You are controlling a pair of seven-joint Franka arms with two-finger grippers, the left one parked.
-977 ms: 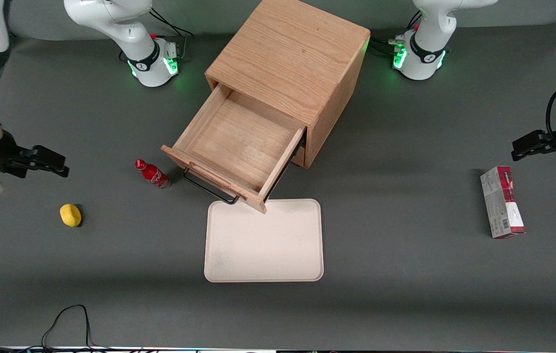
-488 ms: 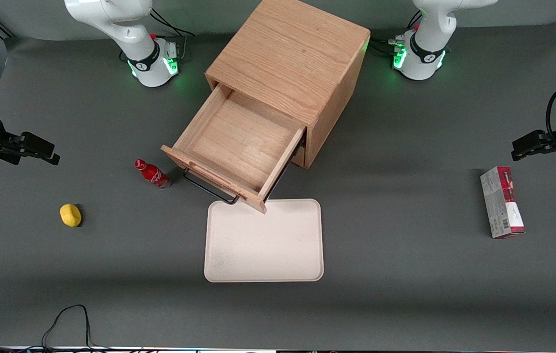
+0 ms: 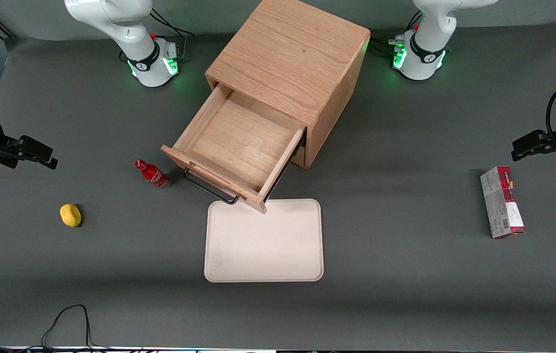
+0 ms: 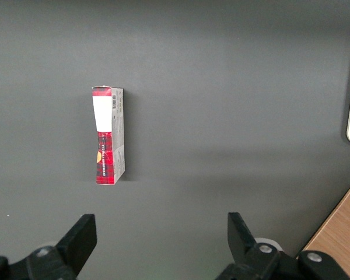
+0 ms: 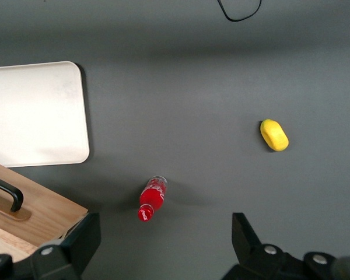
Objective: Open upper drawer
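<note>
While the drawer is standing pulled out, each element is reading as follows.

Drawer (image 3: 239,144): sitting far out of the cabinet (image 3: 290,63), its bare floor showing; the task is looking done, judging by this extension.
Handle (image 3: 209,189): a dark bar projecting from the drawer front, hanging over the gap between bottle and tray; nothing is touching it.
Hand (image 3: 45,159): hovering above the counter (image 3: 405,274) toward the working arm's end, well apart from the drawer; the wrist view is showing its fingers (image 5: 81,239) spread wide with nothing between them.
Bottle (image 3: 153,174): standing upright just beside the drawer's front corner, apart from the handle.
Tray (image 3: 264,240): resting flat, nearer the front camera than the drawer, its edge just beside the drawer front.
Lemon (image 3: 70,215): sitting near the hand's position, nearer the front camera.
Box (image 3: 502,202): lying toward the parked arm's end.

Risk, drawer: being so far out, it is probably inviting a knock from any low sweep of the arm, which could push it back in.
Risk, bottle: being tall and upright, it could tip over if the hand is passing low over it.
Risk, lemon: a careless descent could nudge it away.
</note>
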